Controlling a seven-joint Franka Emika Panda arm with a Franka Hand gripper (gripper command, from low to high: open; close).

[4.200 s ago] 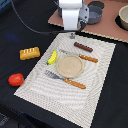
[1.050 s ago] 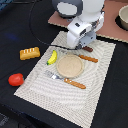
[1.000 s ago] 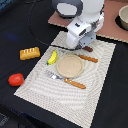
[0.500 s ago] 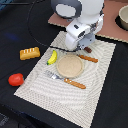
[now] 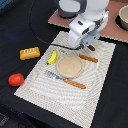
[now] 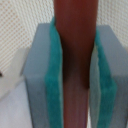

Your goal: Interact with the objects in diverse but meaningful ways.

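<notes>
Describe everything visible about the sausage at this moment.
The sausage is a smooth, dark reddish-brown toy cylinder, plastic-looking. The wrist view shows it clamped lengthwise between the gripper's green-padded fingers, pads pressing both sides. In the exterior view only one end pokes out beneath the arm, over the striped placemat; whether it touches the mat is unclear.

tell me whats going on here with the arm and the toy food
The gripper is shut on the dark brown sausage at the far edge of the placemat; the wrist view shows it clamped between the green pads. The banana lies beside the plate, while the bread loaf and tomato sit off the mat.
</notes>
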